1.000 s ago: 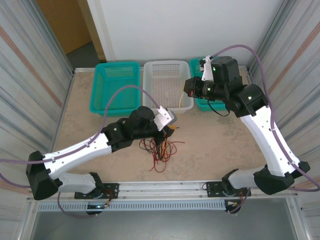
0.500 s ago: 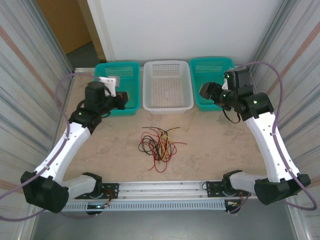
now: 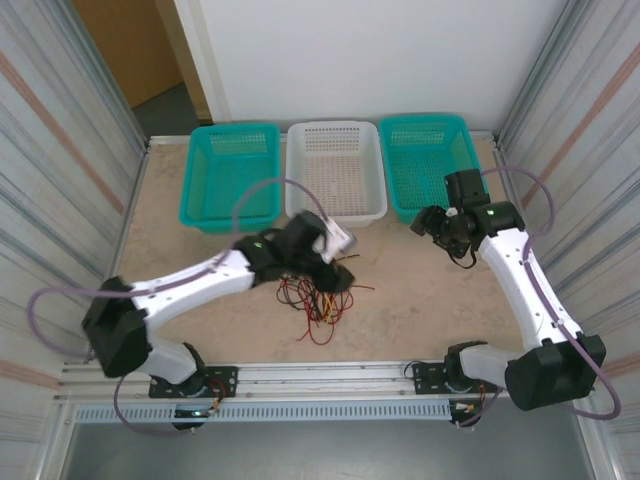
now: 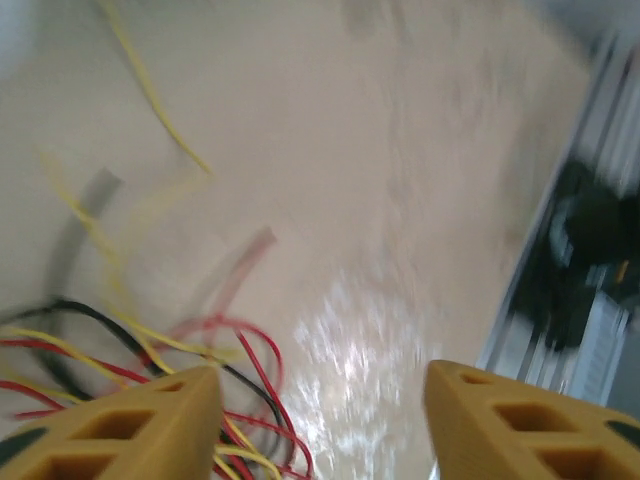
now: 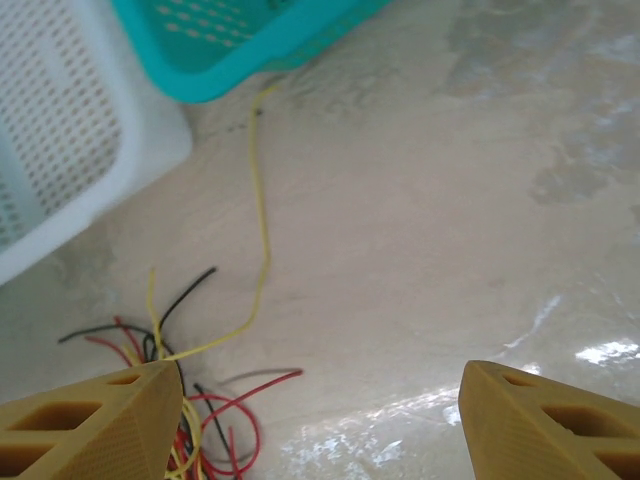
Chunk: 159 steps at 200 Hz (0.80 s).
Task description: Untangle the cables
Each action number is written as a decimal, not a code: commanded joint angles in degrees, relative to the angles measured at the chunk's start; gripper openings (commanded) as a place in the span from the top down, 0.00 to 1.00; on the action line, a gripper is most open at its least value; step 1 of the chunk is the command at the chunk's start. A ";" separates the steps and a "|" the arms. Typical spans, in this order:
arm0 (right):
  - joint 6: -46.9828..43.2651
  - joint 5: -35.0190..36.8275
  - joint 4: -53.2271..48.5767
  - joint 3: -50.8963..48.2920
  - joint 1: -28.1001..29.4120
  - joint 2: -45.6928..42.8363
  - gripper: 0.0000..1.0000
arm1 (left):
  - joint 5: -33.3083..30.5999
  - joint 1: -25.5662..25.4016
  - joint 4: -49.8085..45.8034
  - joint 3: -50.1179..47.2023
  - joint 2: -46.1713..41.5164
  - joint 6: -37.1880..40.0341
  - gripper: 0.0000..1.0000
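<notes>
While the cables lie tangled on the table in front of the white basket, the left gripper hangs open just above them; the right gripper, also open, is further right.

Left wrist view blurred, cables cut off at bottom edge; left hand covers upper tangle.

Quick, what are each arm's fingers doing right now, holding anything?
Left gripper: open, holding nothing.
Right gripper: open, holding nothing.
</notes>
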 commanded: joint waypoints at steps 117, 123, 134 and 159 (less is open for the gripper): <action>-5.97 -5.90 0.42 20.45 -4.20 17.48 0.40 | -6.75 1.72 -9.86 18.22 20.37 7.72 0.33; -5.97 -6.19 0.76 20.45 -4.26 17.84 0.39 | -6.51 1.44 -10.47 18.62 21.02 8.84 0.32; -5.97 -6.31 1.16 20.32 -4.37 18.26 0.37 | -5.53 0.96 -10.87 18.84 21.63 10.51 0.32; -6.06 -6.52 1.52 20.03 -4.62 19.23 0.34 | -8.41 0.70 -10.91 19.37 22.60 12.01 0.32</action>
